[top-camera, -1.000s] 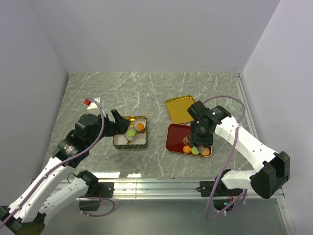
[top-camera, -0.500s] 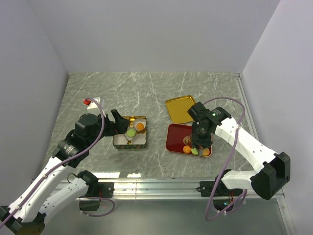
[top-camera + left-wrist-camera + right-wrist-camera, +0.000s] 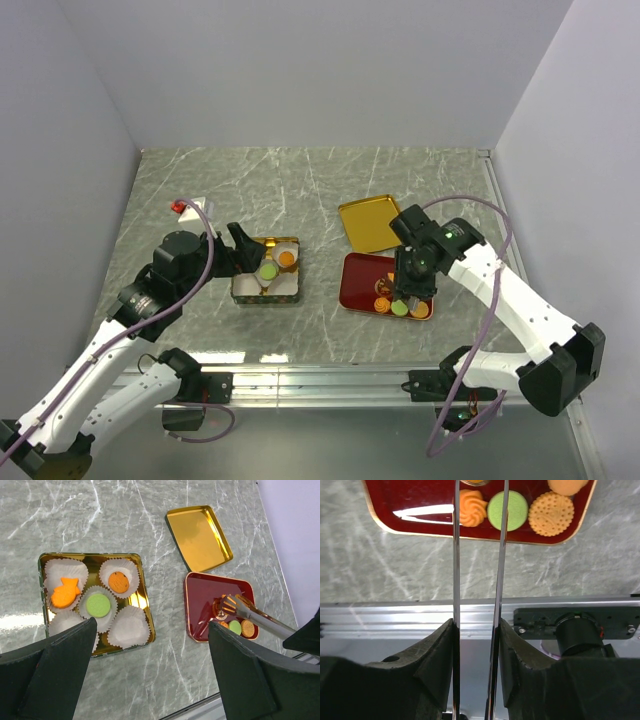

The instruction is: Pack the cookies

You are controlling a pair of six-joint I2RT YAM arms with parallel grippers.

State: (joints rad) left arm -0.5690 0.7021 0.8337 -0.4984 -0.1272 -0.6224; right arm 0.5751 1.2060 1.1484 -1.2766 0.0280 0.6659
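On the grey marbled table (image 3: 300, 180) sits a gold tin (image 3: 142, 587) lined with white paper cups (image 3: 131, 632) — a red tray (image 3: 210, 587) at its three o'clock, a gold lid (image 3: 200, 537) at the tray's twelve. Metal tongs (image 3: 257, 617) reach over the tray.

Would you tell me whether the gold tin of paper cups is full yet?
Not full: the gold tin holds three cookies, and at least one paper cup sits empty.

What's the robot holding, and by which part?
The right gripper holds metal tongs by their rear end; whether the tips pinch the orange swirl cookie cannot be told. The left gripper holds nothing.
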